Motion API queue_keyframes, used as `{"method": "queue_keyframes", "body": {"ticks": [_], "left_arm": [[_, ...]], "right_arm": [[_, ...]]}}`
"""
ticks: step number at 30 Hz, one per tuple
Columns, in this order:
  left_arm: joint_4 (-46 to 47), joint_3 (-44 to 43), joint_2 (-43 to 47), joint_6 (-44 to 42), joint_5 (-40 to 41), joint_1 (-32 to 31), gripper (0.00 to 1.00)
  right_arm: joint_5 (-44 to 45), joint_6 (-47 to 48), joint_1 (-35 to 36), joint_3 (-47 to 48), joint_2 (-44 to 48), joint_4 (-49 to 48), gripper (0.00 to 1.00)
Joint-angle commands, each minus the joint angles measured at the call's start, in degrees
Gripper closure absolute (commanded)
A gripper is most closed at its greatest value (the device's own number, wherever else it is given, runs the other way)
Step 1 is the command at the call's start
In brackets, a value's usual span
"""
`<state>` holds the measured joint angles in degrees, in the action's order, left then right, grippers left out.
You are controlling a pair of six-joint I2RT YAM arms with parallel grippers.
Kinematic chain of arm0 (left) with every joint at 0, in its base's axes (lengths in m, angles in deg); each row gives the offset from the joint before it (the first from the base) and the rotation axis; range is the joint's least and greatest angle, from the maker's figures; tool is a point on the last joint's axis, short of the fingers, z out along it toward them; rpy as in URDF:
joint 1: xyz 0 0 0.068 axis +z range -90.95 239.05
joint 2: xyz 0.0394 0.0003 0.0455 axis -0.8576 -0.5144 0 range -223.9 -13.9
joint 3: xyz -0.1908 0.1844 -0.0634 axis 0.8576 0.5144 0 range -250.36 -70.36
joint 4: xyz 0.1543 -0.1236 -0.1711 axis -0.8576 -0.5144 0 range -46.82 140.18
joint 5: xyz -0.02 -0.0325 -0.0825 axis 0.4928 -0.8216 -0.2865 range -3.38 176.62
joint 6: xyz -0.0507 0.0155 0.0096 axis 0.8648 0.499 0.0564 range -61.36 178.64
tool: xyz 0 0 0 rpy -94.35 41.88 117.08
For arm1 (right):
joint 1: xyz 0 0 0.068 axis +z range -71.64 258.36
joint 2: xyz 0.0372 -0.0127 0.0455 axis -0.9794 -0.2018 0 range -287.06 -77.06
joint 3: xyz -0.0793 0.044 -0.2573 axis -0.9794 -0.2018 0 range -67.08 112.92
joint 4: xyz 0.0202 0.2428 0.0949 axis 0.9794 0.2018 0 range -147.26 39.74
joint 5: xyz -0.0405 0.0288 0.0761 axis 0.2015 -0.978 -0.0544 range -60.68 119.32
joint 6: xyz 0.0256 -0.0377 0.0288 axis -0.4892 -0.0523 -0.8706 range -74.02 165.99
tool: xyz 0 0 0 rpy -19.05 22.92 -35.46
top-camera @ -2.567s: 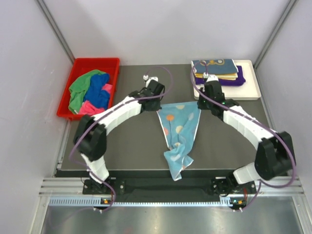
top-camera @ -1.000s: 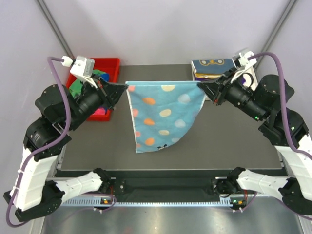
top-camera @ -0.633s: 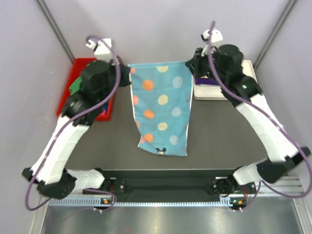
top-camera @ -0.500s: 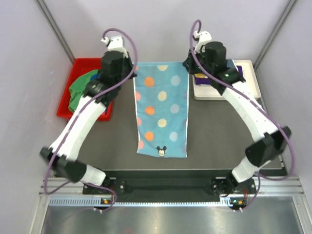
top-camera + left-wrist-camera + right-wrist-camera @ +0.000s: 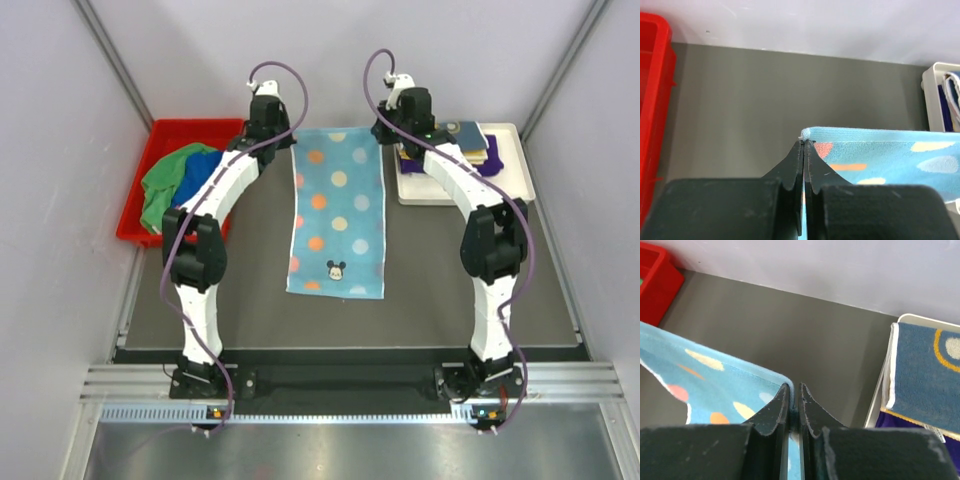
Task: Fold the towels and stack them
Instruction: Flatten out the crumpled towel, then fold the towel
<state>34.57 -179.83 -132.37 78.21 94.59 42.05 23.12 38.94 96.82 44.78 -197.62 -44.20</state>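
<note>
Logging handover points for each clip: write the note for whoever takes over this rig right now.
Grips: left end effector shut on the dotted towel at its far left corner; right end effector shut on its far right corner.
The dotted towel lies spread out on the table, unfolded.
Done: folded stack in the white tray.
Left: fold and stack this one, then the green towel and blue towel bunched in the red bin.

White arms (image 5: 225,185), blk hands (image 5: 804,149), purple cables (image 5: 303,98)
</note>
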Motion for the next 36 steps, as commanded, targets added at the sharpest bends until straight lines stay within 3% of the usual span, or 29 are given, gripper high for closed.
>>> {"method": "queue_keyframes", "body": {"ticks": [1,16,27,36], "left_arm": [[8.1,3.0,2.7,0.3,-0.1,0.9,1.0],[17.8,36.7,18.8,4.9,-7.3,0.6,1.0],[18.1,53.7,30.9,5.9,-7.6,-0.8,1.0],[17.6,61.4,38.1,6.2,-7.3,-3.5,1.0]], "right_arm": [[0.3,0.5,-1.2,-0.3,2.3,-6.9,1.0],[0.2,-3.2,0.8,-40.6,22.4,-18.4,1.0],[4.8,-6.0,6.9,-58.1,34.5,-21.5,1.0],[5.9,-8.2,9.8,-67.1,41.0,-22.3,1.0]]}}
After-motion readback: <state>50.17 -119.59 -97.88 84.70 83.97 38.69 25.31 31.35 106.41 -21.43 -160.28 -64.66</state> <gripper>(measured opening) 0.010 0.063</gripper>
